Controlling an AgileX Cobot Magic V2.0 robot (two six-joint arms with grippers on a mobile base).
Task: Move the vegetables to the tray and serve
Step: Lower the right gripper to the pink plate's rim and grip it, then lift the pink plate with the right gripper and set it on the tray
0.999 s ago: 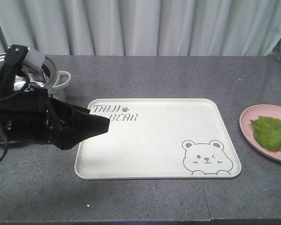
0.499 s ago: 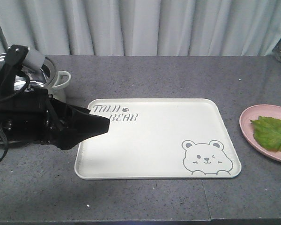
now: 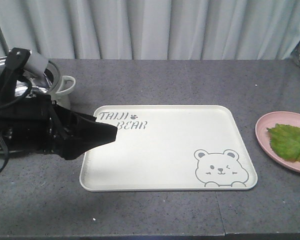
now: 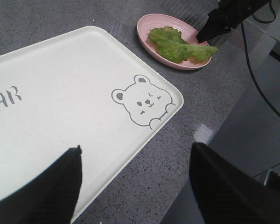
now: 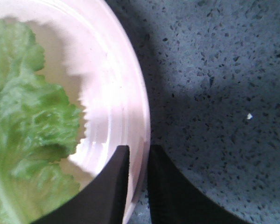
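- Change over the last second – none that the front view makes plain; left arm, tray (image 3: 180,150) and pink plate (image 4: 147,23) stand as they did, and nothing has been lifted.
- Left tool (image 4: 135,147) – fingers wide apart, empty, poised over the tray's left end above the worktop (image 3: 165,80).
- Right tool (image 5: 138,149) – fingers drawn close with the plate's rim between them, one inside and one outside; it reads as clamped on the rim, not on the leaf.
- Lettuce leaf (image 4: 177,44) – lying on the pink plate, to the right of the tray and apart from it; one end hangs over the rim near the right tool.
- Task standing, by judgement – transfer not begun; the tray is bare, and the rim grip suggests the plate will be carried or tipped.
- Writing – "TAIJI BEAR" in grey with a paw print, at the tray's upper left; cartoon bear face at its lower right. No other lettering legible.
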